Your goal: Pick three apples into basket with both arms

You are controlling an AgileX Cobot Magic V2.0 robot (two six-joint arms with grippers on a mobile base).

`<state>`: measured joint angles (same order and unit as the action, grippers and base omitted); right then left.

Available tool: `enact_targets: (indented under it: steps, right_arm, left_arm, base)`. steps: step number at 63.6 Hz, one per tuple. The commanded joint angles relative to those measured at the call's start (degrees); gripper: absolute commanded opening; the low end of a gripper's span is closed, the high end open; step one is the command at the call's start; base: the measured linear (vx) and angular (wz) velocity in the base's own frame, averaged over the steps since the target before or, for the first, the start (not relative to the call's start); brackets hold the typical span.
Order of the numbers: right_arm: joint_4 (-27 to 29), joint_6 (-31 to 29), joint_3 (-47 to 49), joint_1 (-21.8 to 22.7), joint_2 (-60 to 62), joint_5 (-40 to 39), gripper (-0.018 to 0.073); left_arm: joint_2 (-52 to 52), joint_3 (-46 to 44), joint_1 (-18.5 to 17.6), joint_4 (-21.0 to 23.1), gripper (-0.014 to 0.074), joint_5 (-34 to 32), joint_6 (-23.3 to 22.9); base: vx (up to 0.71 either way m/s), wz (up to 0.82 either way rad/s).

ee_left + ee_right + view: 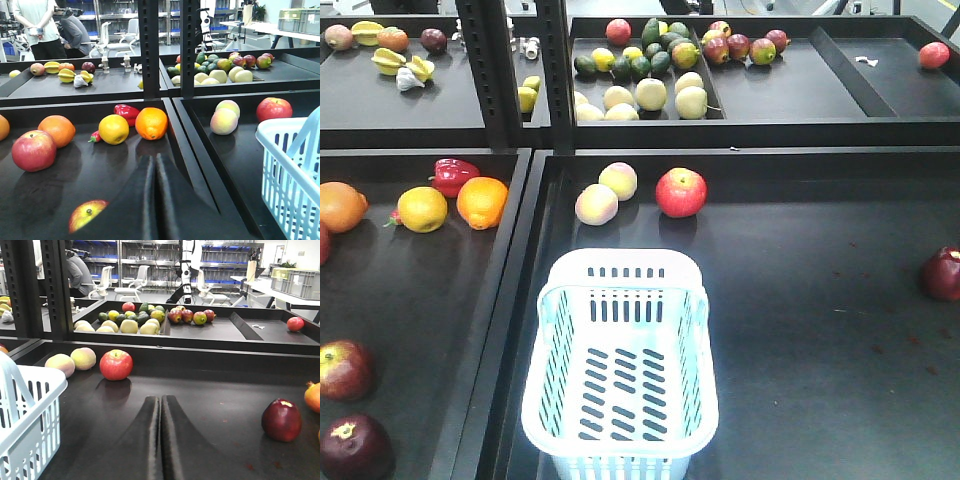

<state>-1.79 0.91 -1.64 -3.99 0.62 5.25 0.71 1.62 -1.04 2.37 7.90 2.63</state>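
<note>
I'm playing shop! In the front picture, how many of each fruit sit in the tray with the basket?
Peaches: 2
Bright red apple: 1
Dark red apple: 1
Total: 4 fruits; the basket is empty.

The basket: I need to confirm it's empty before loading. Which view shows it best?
Exterior front-facing: it looks down into the basket, showing its bare slotted floor. Left wrist sees only a side wall at frame right; right wrist only a corner at frame left.
</note>
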Motion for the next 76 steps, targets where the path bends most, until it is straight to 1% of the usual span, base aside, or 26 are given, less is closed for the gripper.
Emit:
enact_targets:
  steps: [1,60,62,66,68,72,76]
  right_arm:
    - [-0.4,0.1,-0.3,0.1,0.7,-4.2,-0.0009]
    - [-0.4,0.1,-0.3,0.1,0.7,-4.2,-0.0009]
    - [-0.4,0.1,-0.3,0.1,0.7,-4.2,-0.0009]
    - [-0.4,0.1,-0.3,0.1,0.7,-4.2,-0.0009]
    - [-0.4,0.1,-0.3,0.1,0.7,-4.2,-0.0009]
    - [-0.4,0.1,-0.3,0.1,0.7,-4.2,-0.0009]
    - [-0.4,0.1,-0.3,0.1,0.7,-4.2,-0.0009]
  left_arm:
    - [0.7,-1.7,-0.2,0.1,-0.0006,-4.1,-0.4]
    - [0.7,-1.7,-0.2,0.1,-0.0006,-4.1,-0.4]
    - [0.7,-1.7,-0.2,0.6,-0.0006,-4.1,-0.9]
    - [0.7,-2.0,-0.2,3.4,-0.0006,-4.4,-2.6]
    - [0.7,-2.4,-0.2,4.1,-0.0006,-4.8,-2.6]
    - [0.4,-3.6,-0.2,5.1,-0.0006,-5.4,-3.8]
    - [-1.0,-5.7,-0.2,5.2,-0.0006,-4.2,-4.0]
  base:
    - [0.0,0.0]
    - [0.0,0.0]
    - [0.0,0.0]
    - [0.0,0.0]
    - [0.0,0.0]
    - [0.0,0.0]
    - [0.0,0.0]
